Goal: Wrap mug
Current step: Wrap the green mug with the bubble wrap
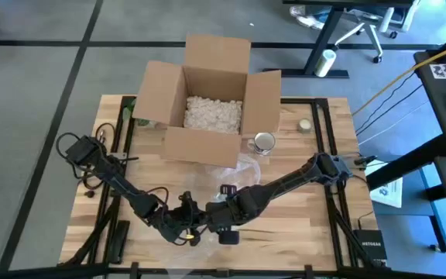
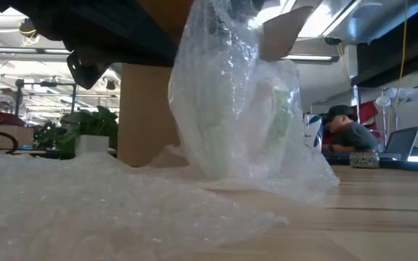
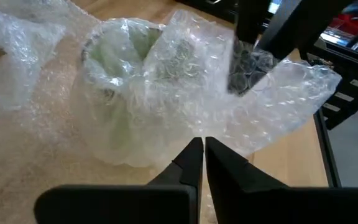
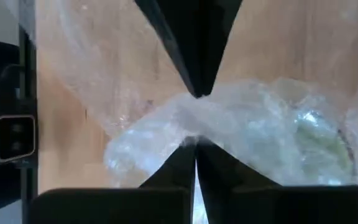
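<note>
Bubble wrap (image 2: 85, 210): foreground, swathing pale-green mug (image 3: 126, 68).
Left gripper (image 3: 199, 149): pinched on wrap, mug's 6 o'clock.
Right gripper (image 4: 196, 118): clamps wrap.

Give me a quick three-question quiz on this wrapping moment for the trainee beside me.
1. True or false: the green mug is already partly covered by bubble wrap.
2. What fills the open cardboard box? A) packing peanuts B) folded towels C) nothing
3. Fill in: the left tool has its fingers ____, pinching the wrap's edge.

Key
1. True: the wrap drapes around the mug, seen in the left wrist and low views.
2. A: white packing peanuts show in the high view.
3. Shut. The right tool is likewise shut on the wrap.
</note>
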Tool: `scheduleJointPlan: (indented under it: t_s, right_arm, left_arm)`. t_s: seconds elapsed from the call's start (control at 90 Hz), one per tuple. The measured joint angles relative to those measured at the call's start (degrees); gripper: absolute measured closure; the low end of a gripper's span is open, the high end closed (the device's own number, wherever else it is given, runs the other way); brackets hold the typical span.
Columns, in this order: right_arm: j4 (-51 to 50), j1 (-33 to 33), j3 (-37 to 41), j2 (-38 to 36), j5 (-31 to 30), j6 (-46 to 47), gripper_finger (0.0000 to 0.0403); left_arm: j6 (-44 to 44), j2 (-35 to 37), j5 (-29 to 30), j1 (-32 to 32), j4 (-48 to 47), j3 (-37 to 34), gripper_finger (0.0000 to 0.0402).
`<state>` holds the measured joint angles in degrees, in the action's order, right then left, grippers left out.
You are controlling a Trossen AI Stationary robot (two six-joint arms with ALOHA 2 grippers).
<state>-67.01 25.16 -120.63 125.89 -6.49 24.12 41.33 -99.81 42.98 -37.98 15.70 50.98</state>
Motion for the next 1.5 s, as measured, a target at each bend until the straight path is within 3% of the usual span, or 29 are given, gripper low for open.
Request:
scheduleJointPlan:
  t_s: [0.189, 0.467, 0.833, 1.178, 1.5]
  right_arm:
    - [-7.6, 0.1, -3.4, 0.0, -5.4, 2.9, 0.0403]
    - [-5.8, 1.8, -6.3, 0.0, -16.3, 0.5, 0.0403]
    - [-0.5, 1.4, -3.5, 0.0, -5.5, -3.8, 0.0403]
    - [-5.6, 1.0, -3.2, 0.0, -10.5, -3.2, 0.0403]
    - [-1.1, -2.1, 5.8, -0.1, -8.8, -3.4, 0.0403]
  left_arm:
    - [0.1, 0.0, 0.0, 0.2, 0.3, 0.0, 0.0402]
    - [-4.1, 0.0, -0.8, 1.5, 4.9, 0.0, 0.0402]
    - [-4.5, 0.0, -0.9, 4.3, 4.7, 0.0, 0.0402]
    - [-5.2, 0.0, -0.9, 6.2, 4.7, 0.0, 0.0402]
    - [-5.2, 0.0, -2.9, 6.3, 4.7, 0.0, 0.0402]
